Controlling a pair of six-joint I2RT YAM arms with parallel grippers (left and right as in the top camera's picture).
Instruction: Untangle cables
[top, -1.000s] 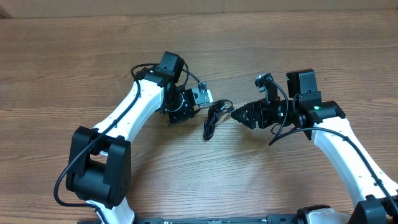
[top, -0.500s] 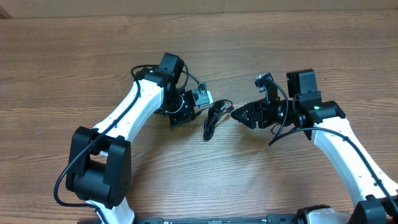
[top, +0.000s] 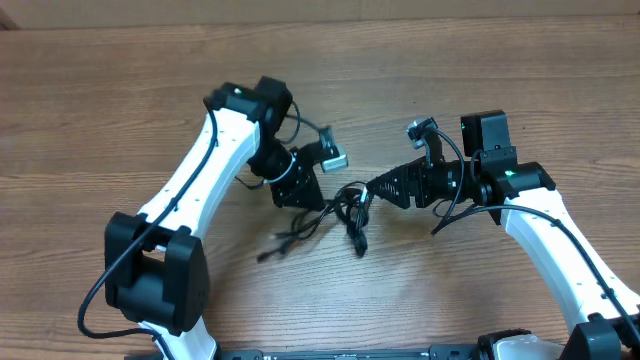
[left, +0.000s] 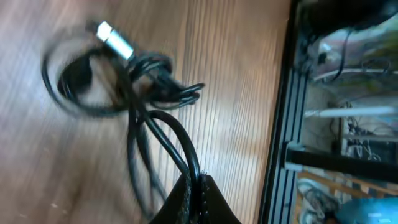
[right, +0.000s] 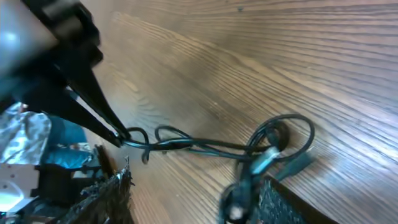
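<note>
White arms (top: 196, 163), black joints (top: 160, 276)

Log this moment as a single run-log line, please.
left gripper: shut on cables | right gripper: open beside them | cables: tangled, hanging above table

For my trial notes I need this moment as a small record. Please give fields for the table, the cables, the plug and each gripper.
table: wooden
cables: black, tangled in one bunch held up off the table between the two grippers
plug: silvery tip, at the far end of the bunch in the left wrist view
left gripper: shut on a loop of the cables
right gripper: open, at the right side of the bunch
task state: not yet untangled
</note>
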